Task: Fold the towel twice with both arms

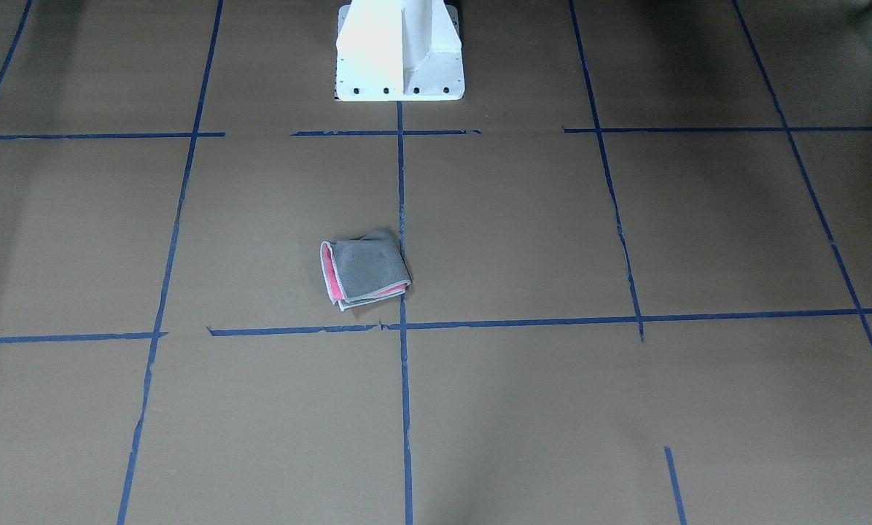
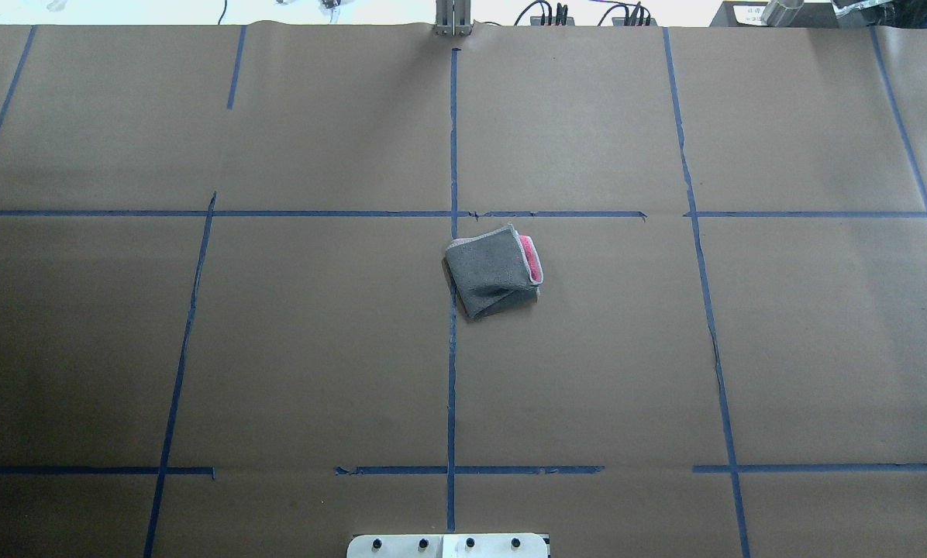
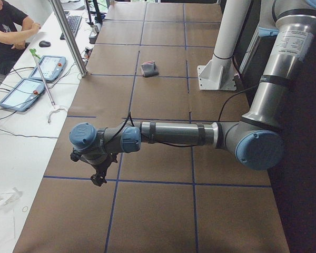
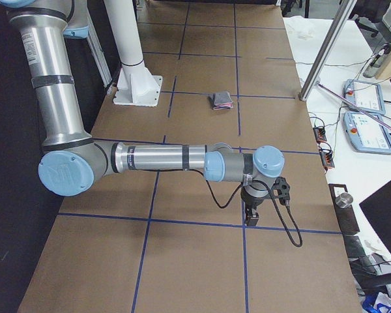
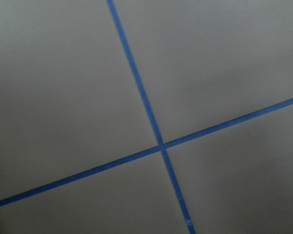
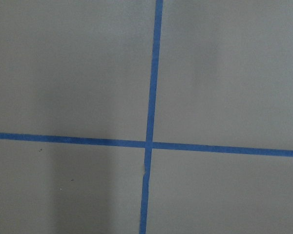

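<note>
In the front-facing view the towel lies folded small on the brown paper of the table. Its grey face is up, and pink shows along its edge on the view's left and in a thin strip along its near edge. It sits on my right side of the centre tape line, with one corner touching the line, just short of the cross line on the operators' side. My white pedestal stands at the top of the view, well apart from the towel.

The overhead view shows the same bundle just right of the centre line, its left edge on the tape. The pink shows at its right end, and the whitish border runs round the top layer.

From the table's left end, my left arm reaches out low and level over the paper. My left gripper hangs downward above a tape line, well apart from the towel, which lies far up the table. From this view I cannot tell whether its jaws are open or closed. A person sits at the white desk beside the table.

From the right end, my right arm is stretched out in the same way. My right gripper points down near a tape crossing, well apart from the towel. Its state cannot be judged here either.

My left wrist camera shows brown paper and two blue tape lines crossing at a slant.

My right wrist camera shows brown paper and a squarer tape crossing.
</note>
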You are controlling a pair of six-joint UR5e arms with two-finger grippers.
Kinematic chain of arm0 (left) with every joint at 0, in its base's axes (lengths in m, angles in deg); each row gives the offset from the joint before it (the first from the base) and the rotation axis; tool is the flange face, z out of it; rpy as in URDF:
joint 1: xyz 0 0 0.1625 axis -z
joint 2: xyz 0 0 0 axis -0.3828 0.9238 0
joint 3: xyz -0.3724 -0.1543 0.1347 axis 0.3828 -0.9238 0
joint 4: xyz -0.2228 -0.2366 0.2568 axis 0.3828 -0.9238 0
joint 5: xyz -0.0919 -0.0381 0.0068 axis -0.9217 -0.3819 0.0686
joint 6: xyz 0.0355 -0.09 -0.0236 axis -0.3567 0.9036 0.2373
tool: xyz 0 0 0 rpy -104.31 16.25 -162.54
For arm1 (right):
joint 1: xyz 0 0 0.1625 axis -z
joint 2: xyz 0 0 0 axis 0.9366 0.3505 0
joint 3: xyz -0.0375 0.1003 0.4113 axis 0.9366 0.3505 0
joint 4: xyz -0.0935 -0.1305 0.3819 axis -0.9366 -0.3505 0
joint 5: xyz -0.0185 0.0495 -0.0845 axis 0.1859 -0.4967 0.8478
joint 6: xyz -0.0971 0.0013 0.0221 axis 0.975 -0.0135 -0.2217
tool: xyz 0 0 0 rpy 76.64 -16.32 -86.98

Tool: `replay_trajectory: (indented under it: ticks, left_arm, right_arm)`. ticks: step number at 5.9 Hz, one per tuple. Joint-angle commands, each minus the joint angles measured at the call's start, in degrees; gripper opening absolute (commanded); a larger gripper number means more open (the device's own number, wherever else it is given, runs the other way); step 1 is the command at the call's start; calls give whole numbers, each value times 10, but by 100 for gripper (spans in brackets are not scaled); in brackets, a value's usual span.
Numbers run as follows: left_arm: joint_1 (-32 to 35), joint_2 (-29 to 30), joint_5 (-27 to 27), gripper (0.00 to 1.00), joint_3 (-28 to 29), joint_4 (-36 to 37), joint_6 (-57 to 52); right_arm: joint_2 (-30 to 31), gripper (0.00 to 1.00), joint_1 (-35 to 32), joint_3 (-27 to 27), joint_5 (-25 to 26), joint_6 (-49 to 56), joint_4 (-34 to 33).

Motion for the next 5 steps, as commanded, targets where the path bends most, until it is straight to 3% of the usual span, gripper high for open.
replay_trajectory:
  ticks: [1,5]
  left_arm:
    - [2,-39,0,100,3,-3,-2]
    - [2,-81,0,100,3,-38,33]
  right_arm:
    - [52,100,0,-12,-2,12,39]
    - [109,100,0,-71,2,12,45]
